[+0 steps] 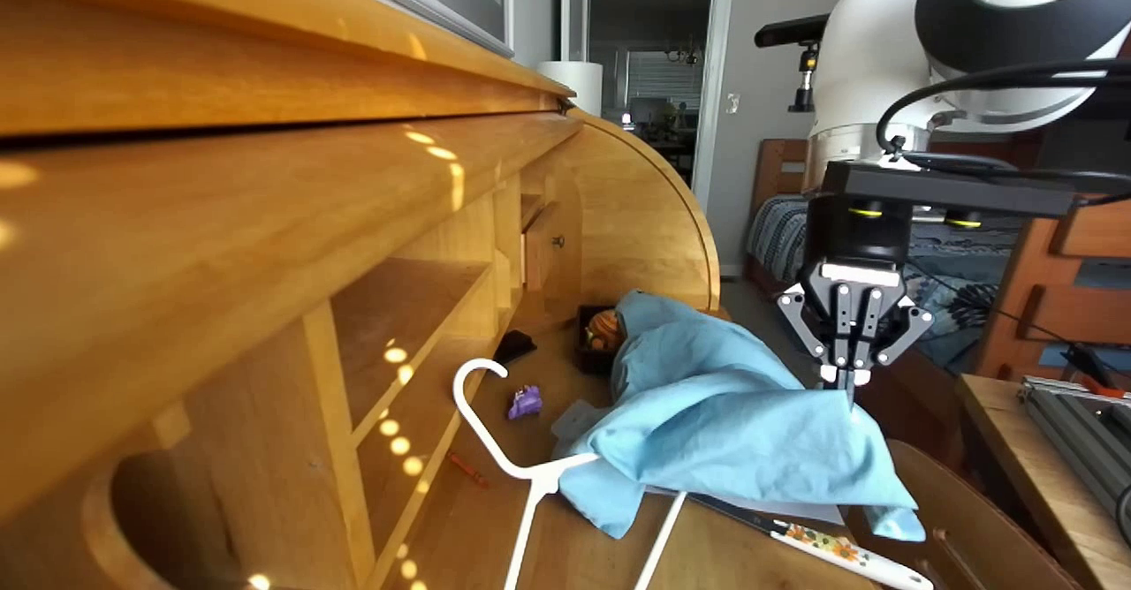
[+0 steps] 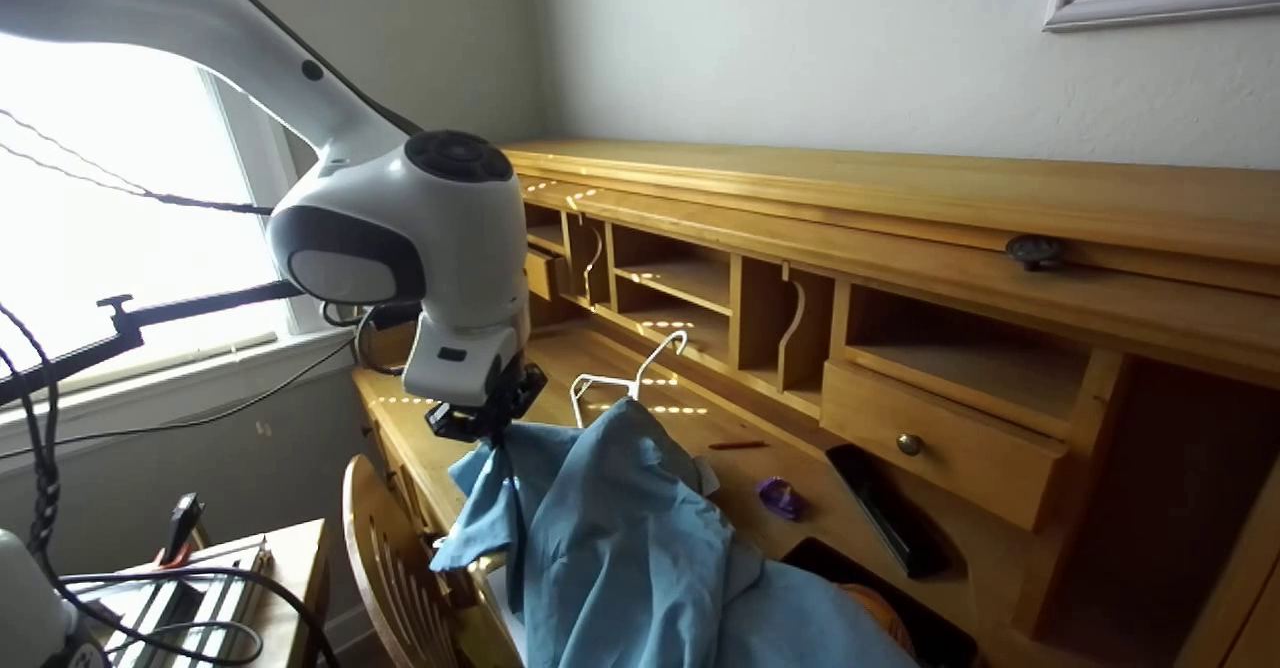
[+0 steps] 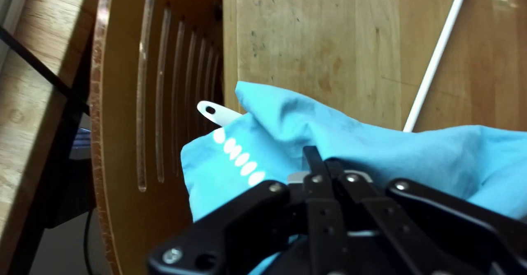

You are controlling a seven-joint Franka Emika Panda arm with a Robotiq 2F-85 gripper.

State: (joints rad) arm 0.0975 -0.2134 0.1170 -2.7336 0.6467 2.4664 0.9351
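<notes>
- Holding a raised fold of blue cloth (image 1: pixel 733 440) in the tool (image 1: pixel 846 382), all but fully closed on it.
- For the rest of the cloth, a loose heap along the worktop (image 3: pixel 308 40), with one end hanging past the edge above the chair (image 3: pixel 119 122).
- Looks thin, light and limp; likely to sag wherever unsupported, with little risk of breaking or slipping.
- Best taken by a standing fold or free corner, not flat over things beneath.
- Watch the white hanger (image 1: pixel 545 477), running in under the cloth's edge and apt to drag along; hard to tell whether hooked inside.
- Mind the utensil (image 1: pixel 846 555), half covered and jutting past the worktop's edge.
- At the end away from the tool, a dark tray (image 1: pixel 595 362) with an orange item (image 1: pixel 604 329), partly hidden by the cloth.
- Toward the shelves (image 2: pixel 690 278), a purple thing (image 1: pixel 525 402) and a red stick (image 1: pixel 468 470).
</notes>
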